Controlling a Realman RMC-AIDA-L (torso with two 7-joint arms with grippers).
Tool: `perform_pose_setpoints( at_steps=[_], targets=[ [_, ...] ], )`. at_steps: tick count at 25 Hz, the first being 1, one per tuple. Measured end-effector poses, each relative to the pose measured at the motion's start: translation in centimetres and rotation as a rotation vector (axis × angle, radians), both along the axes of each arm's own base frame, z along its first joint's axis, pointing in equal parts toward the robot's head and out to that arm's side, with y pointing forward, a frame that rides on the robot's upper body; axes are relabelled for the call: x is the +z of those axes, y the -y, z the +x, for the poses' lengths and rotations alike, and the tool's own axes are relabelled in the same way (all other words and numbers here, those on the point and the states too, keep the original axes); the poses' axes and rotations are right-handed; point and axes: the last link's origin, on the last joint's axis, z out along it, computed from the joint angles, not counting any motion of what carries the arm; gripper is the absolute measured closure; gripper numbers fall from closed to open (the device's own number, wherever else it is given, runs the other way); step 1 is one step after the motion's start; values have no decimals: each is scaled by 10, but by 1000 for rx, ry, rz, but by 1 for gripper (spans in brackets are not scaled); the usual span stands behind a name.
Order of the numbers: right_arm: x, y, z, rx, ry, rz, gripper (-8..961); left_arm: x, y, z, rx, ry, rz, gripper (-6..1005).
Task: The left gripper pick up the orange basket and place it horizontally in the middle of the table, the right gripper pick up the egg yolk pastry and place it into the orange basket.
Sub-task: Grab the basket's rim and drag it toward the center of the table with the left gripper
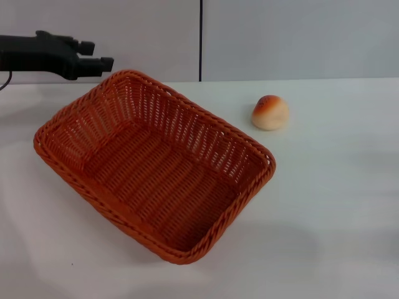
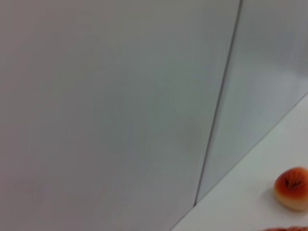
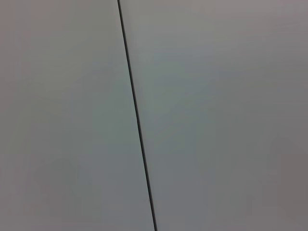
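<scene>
While the left tool (image 1: 98, 55) hangs over the counter's (image 1: 336, 212) far left edge, its two fingers apart and gripping nothing, the orange basket (image 1: 153, 165) sits empty on the counter just beside it, set at a slant, reaching from the left side to the middle; the egg yolk pastry (image 1: 270, 113) rests apart from the basket, right of it, near the far edge by the grey wall (image 1: 299, 37); the right tool is out of sight.

Bare test-bench setting, likely lab: plain white table (image 1: 324, 205), grey panelled wall (image 1: 293, 37) with dark seam, upper frame.
</scene>
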Motion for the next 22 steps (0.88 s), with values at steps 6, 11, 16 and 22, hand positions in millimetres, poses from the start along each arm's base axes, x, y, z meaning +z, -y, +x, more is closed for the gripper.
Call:
perform_pose_setpoints(
  at_steps=[6,11,16,22],
  targets=[
    [-1,0,0,-4,-11,2,299,-4,2,-11,59,-64,-23,480],
    [-2,-3,-1,-7,-17,-3,299,-11,4,-17,79,-80,-28,485],
    [-4,-3,-1,-7,-27,-3,298,-19,7,-22,97,-88,-41,490],
    [-4,-3,-1,4,-58,-10,298,-27,8,-29,119,-129,-57,496]
  ],
)
